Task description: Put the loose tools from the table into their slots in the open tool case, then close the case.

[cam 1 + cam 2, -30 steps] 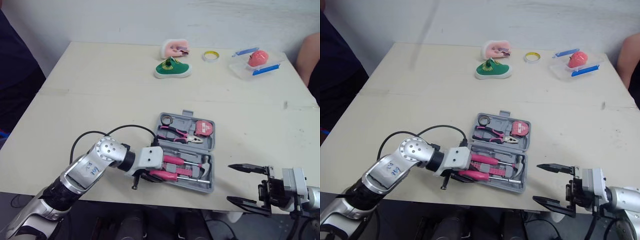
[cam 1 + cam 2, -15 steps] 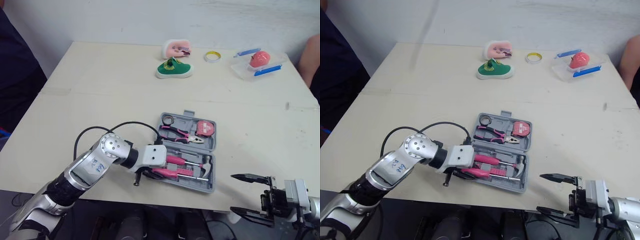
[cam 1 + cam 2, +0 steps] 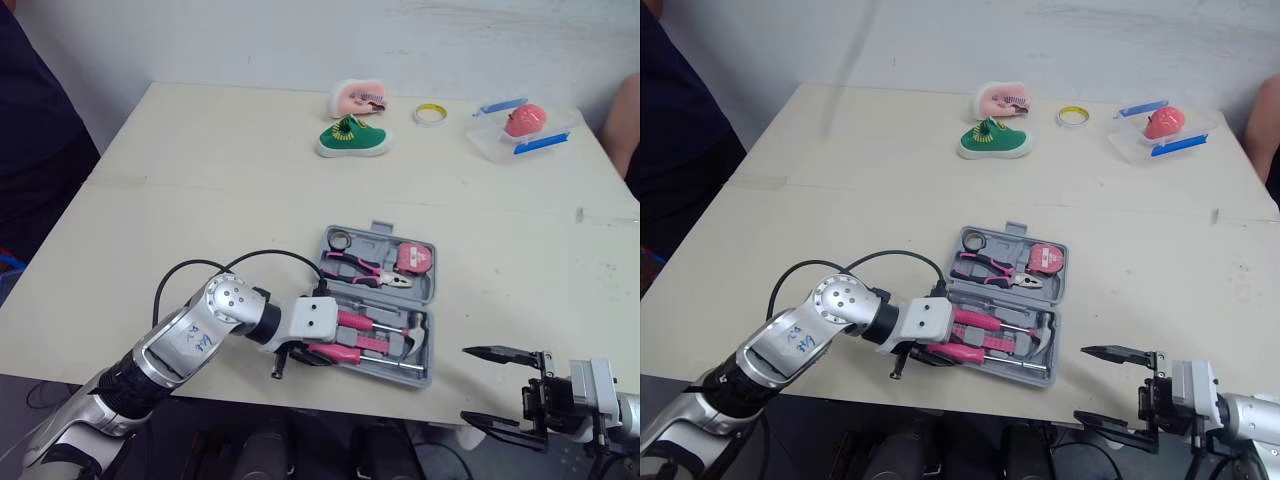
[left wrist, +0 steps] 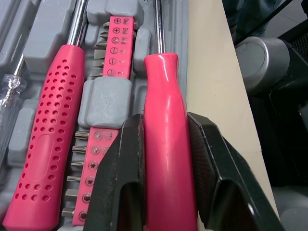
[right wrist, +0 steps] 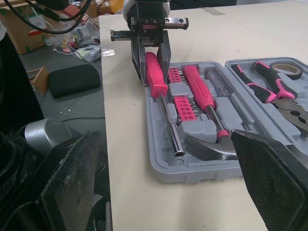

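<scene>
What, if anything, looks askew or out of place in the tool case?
Only the smooth pink-handled driver: it lies along the near edge of the tool case, the left gripper shut on its handle, and the handle end seems to sit above the rim, not fully in its slot. Nothing else looks odd.

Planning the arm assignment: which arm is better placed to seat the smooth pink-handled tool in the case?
Left. The left gripper is shut on the pink-handled tool, whose shaft lies along the tool case's front row. The right gripper hangs open off to the case's right, holding nothing.
</scene>
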Robot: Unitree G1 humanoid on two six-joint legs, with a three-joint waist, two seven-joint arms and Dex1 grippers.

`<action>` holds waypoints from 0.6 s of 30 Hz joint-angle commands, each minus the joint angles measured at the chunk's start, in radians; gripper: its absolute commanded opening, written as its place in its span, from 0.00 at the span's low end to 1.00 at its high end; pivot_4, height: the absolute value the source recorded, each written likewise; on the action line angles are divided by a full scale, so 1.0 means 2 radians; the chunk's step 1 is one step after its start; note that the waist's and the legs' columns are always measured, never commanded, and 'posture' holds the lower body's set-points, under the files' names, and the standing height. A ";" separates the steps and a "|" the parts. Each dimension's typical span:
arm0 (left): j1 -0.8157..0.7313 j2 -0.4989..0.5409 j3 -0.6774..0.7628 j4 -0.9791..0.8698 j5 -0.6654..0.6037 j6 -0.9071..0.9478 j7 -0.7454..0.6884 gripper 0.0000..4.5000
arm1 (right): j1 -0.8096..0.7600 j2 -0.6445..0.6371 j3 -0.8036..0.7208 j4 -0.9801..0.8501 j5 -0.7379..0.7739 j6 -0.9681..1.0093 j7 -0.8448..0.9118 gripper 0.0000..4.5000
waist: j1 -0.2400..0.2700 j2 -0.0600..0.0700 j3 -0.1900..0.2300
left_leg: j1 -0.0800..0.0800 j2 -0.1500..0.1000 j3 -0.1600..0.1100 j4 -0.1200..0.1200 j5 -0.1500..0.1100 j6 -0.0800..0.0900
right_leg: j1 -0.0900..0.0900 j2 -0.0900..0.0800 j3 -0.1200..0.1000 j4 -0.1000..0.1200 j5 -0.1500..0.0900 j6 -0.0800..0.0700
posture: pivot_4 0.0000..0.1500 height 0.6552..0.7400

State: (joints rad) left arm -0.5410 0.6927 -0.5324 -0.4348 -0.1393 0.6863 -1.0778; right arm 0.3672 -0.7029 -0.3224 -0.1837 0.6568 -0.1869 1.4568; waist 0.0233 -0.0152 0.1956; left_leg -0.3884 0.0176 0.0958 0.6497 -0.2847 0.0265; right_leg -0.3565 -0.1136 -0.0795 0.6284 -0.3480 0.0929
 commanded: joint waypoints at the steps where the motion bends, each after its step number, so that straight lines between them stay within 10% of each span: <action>1: 0.000 -0.007 0.003 -0.006 0.008 -0.022 0.008 0.60 | 0.001 0.001 -0.001 -0.020 0.003 0.006 -0.009 1.00 | 0.000 0.000 0.000 | 0.000 0.000 0.000 0.000 0.000 0.000 | 0.000 0.000 0.000 0.000 0.000 0.000 | 1.00 1.00; 5: -0.002 -0.033 0.031 -0.007 -0.003 -0.066 0.019 0.99 | -0.002 -0.001 0.002 -0.034 0.004 0.018 -0.020 1.00 | 0.001 0.000 0.000 | 0.000 0.000 0.000 0.001 0.000 0.000 | 0.000 0.000 0.000 0.000 0.000 0.000 | 1.00 1.00; 15: 0.050 -0.049 0.107 0.014 -0.076 -0.168 -0.010 0.99 | -0.005 -0.001 0.005 -0.055 0.003 0.039 -0.038 1.00 | 0.000 0.001 0.000 | 0.000 0.000 0.000 0.000 0.000 0.000 | 0.000 0.000 0.000 0.000 0.000 0.000 | 1.00 1.00; 18: 0.074 -0.093 0.147 0.061 -0.110 -0.210 0.000 0.79 | -0.009 0.000 0.009 -0.066 0.002 0.049 -0.049 1.00 | 0.001 0.001 0.000 | 0.000 0.000 0.000 0.001 0.000 0.000 | 0.001 0.000 0.000 0.000 0.000 0.000 | 1.00 1.00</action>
State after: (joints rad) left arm -0.4101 0.5265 -0.2836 -0.3596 -0.3247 0.3529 -1.0816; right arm 0.3507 -0.7030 -0.3038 -0.2761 0.6497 -0.1007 1.3744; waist 0.0255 -0.0139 0.1948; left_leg -0.3887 0.0176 0.0944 0.6521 -0.2848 0.0275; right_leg -0.3554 -0.1142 -0.0807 0.6283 -0.3479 0.0932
